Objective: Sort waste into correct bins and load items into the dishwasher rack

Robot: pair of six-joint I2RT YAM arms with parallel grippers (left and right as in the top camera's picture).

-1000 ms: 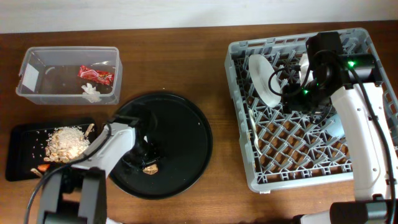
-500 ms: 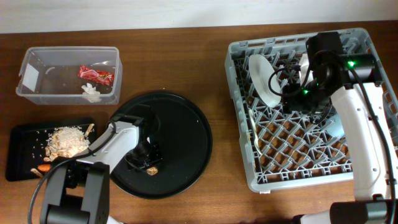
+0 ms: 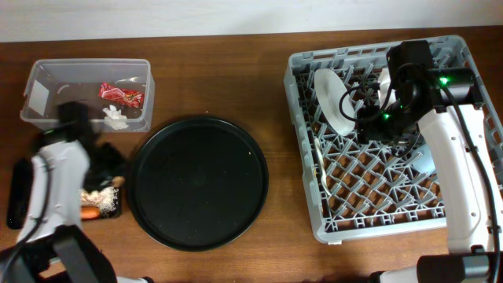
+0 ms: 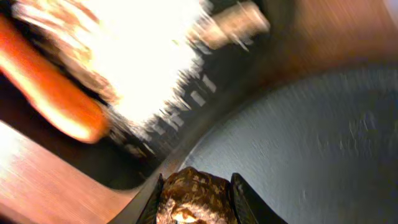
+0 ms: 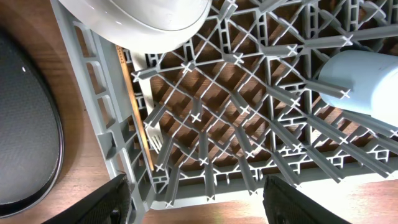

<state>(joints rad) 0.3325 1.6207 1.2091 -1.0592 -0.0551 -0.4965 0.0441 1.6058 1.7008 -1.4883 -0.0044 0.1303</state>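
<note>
My left gripper [image 4: 196,200] is shut on the small brown lump [image 4: 196,196], a piece of waste. In the overhead view the left gripper [image 3: 104,174] hangs over the right end of the shallow black tray [image 3: 19,192], one of the bins. An orange carrot [image 4: 56,93] and pale food scraps [image 4: 143,56] lie blurred in it. The clear tub [image 3: 39,118] holds a red wrapper [image 3: 120,93] and a white tissue [image 3: 115,115]. My right gripper [image 5: 196,199] stands open above the grey dishwasher rack [image 3: 377,228], which holds items: a white plate [image 3: 334,98], a light-blue cup [image 5: 367,81] and a white fork [image 5: 153,142].
The large round black tray [image 3: 196,181] lies between the bins and the rack, with nothing on it. The rack's pegs [image 5: 249,124] stand close under the right gripper. Brown tabletop [image 3: 236,71] shows behind the round tray.
My left gripper shut on the brown lump on the round tray, lifted it and swung left to the shallow black tray. The right arm has not moved.
</note>
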